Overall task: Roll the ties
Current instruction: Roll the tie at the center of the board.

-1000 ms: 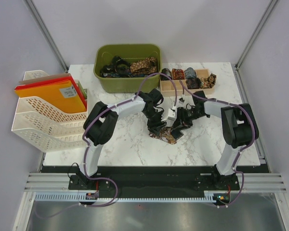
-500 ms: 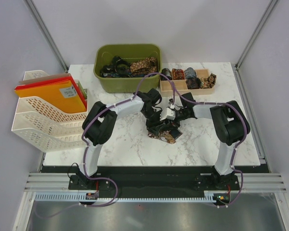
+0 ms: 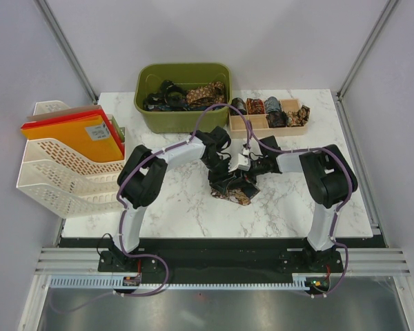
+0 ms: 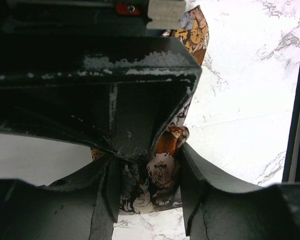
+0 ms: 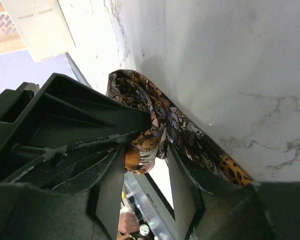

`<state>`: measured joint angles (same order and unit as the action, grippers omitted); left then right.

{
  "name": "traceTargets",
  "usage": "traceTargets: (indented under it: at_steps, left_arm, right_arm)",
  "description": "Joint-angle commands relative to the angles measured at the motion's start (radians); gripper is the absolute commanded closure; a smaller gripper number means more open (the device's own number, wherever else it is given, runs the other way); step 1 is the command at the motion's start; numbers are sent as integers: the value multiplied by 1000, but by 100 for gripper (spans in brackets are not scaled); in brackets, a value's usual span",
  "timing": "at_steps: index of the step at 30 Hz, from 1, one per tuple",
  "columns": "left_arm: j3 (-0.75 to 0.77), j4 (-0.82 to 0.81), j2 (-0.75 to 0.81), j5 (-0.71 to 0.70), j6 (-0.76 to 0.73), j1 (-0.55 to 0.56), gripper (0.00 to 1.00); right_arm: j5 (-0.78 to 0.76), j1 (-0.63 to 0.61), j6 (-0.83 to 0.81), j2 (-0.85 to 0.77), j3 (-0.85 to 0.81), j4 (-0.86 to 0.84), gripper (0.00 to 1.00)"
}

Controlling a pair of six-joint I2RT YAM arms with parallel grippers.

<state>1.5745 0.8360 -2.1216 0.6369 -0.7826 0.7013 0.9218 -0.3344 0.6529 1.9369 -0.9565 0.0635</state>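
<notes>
Top view bright, even, sharp; wrist views shadowed, blurred up close.

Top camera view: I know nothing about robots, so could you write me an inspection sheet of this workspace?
Surface: white marble table, arms bolted at its near edge.
Job's things: patterned tie crumpled at the centre; loose ties in the green bin; rolled ties in the wooden tray.
Clutter: white stacked paper trays holding orange folders, at the left edge.
Grippers: left gripper closed on the patterned tie; right gripper part open around it.
Cables: purple cables run along both arms and arch over the centre.
Surroundings: grey walls and metal frame posts; nothing else seen.
</notes>
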Motion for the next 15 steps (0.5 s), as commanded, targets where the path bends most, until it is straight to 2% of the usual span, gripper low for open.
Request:
traceTargets:
  at_steps: [1,2,5,6,9,12,13,15]
  left_arm:
    - [-54,34,-75,-138,22,-10,83]
    - [-54,32,-77,-140,23,-10,83]
    - [-53,29,-74,-141,26,-11,83]
    - [-53,28,-74,-141,28,-11,83]
    - [-56,25,-67,-135,28,-14,80]
    - [-62,17,-51,-122,26,-23,72]
    - [-65,11,-35,-112,28,-25,65]
    - [-73,-4,-9,-89,25,-28,59]
  right_arm:
    - [32,-15,76,-26,51,-125,53]
    - [32,-15,92,-21,58,-137,53]
    - [23,-17,82,-1,53,-136,62]
    - [22,-14,70,5,48,-133,74]
    - [8,-8,30,30,38,-93,99]
    - [-18,9,-36,48,22,-24,100]
    - [-53,14,-54,56,15,23,100]
    - [-77,34,-93,71,4,65,100]
